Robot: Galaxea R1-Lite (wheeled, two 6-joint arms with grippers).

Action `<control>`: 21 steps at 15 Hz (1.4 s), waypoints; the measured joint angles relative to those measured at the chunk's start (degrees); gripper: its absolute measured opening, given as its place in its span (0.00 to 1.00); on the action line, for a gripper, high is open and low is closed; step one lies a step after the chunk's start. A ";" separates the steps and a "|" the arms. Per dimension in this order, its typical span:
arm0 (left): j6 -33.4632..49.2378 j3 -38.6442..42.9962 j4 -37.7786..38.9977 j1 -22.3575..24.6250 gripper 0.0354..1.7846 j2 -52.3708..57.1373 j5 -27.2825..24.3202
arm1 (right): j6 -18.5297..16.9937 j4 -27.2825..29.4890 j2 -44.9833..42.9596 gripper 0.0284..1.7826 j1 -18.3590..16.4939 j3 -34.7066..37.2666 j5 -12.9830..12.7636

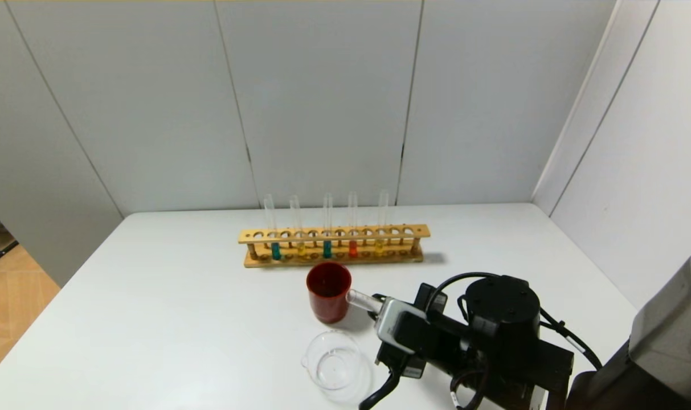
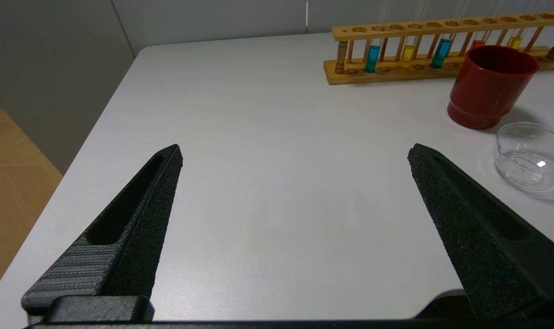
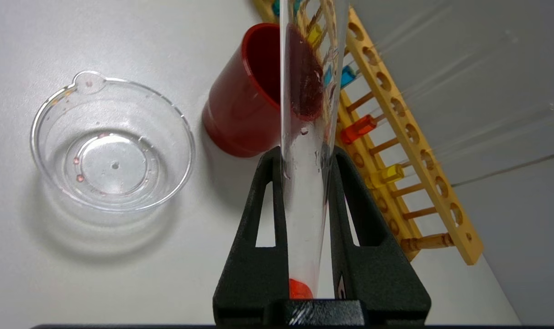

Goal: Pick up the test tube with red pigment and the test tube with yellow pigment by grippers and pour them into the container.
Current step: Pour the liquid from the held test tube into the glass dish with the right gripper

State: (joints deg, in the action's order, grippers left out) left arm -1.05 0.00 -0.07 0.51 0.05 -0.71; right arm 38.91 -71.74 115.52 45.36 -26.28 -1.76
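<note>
Red-pigment tube (image 3: 304, 192) clamped in right jaws beside red cup (image 1: 328, 291) — left jaws wide, container (image 1: 332, 360) near.

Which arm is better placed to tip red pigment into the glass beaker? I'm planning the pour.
The right. Its gripper is shut on a test tube with red liquid, beside the beaker. The left gripper is open, empty, farther off.

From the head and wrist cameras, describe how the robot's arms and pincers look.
The right arm is black and blocky, with a round black joint cap, looping black cables and a silver-grey box near its pincer. The pincer fingers are tapered, black and slotted. The left pincer's fingers are matching, grainy-faced with ribbed backs.
</note>
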 joint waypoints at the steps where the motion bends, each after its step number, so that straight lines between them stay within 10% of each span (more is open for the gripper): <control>1: 0.00 0.00 0.00 0.00 0.98 0.00 0.00 | 0.83 1.02 0.00 0.14 0.50 -0.28 -1.24; 21: -0.02 0.00 0.00 0.00 0.98 0.00 0.00 | 10.29 11.04 -2.51 0.14 3.84 1.45 -7.67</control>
State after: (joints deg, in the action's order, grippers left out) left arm -1.07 0.00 -0.07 0.51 0.05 -0.71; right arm 49.20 -60.70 113.01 49.20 -24.83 -9.42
